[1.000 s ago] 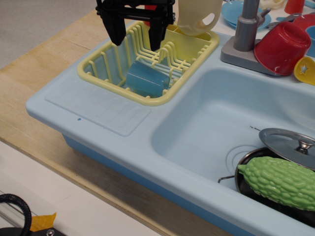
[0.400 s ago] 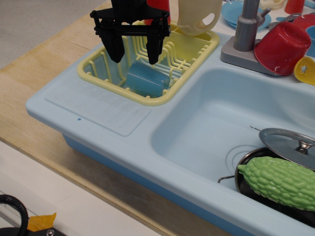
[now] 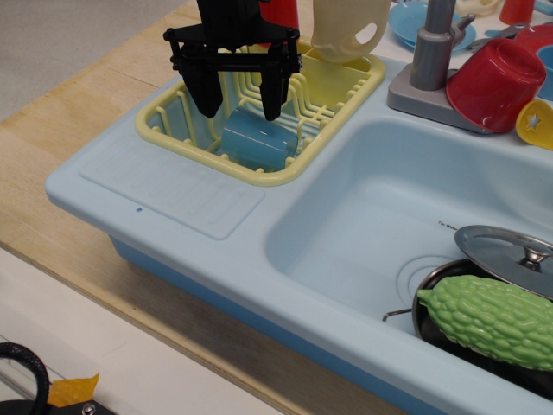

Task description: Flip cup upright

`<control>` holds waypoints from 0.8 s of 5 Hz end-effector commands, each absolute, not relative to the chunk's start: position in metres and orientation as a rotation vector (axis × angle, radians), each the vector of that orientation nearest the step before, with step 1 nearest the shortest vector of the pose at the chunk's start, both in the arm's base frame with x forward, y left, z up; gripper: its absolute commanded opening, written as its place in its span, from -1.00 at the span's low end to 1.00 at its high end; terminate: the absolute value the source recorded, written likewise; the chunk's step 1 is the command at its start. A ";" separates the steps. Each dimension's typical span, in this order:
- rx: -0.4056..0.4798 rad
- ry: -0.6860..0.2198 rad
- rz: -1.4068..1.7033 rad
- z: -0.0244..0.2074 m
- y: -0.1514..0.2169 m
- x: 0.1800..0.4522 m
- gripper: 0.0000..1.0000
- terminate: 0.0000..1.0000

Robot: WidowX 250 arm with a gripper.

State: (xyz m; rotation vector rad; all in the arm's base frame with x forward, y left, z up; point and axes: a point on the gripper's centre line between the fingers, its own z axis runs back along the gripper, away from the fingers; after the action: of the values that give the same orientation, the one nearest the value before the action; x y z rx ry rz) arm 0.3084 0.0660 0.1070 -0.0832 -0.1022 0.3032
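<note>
The light blue cup (image 3: 256, 138) is lying on its side in the yellow dish rack (image 3: 173, 131), near the rack's front rim, on the left part of the pale blue toy sink unit (image 3: 173, 194). The black gripper (image 3: 239, 108) is hanging just above the cup with its jaws spread wide, one finger over the cup's left end and the other over its upper right side; neither finger is clearly touching it. A cream jug (image 3: 350, 30) is leaning at the rack's back right corner. Beside the grey faucet (image 3: 429, 60), a red cup (image 3: 495, 84) is lying tilted. In the basin, a green bitter gourd (image 3: 488, 320) is sitting in a dark pot next to a metal lid (image 3: 505, 252). The sink unit is resting on a wooden surface (image 3: 52, 164).
</note>
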 end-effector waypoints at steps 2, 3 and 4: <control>-0.129 -0.138 0.319 0.104 0.071 0.317 1.00 -1.00; -0.157 -0.140 0.327 0.099 0.067 0.316 1.00 -1.00; -0.169 -0.148 0.335 0.097 0.063 0.315 -1.00 -1.00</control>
State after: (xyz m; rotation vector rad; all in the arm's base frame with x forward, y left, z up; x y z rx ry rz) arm 0.3153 0.0597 0.0917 -0.1812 -0.1330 0.3402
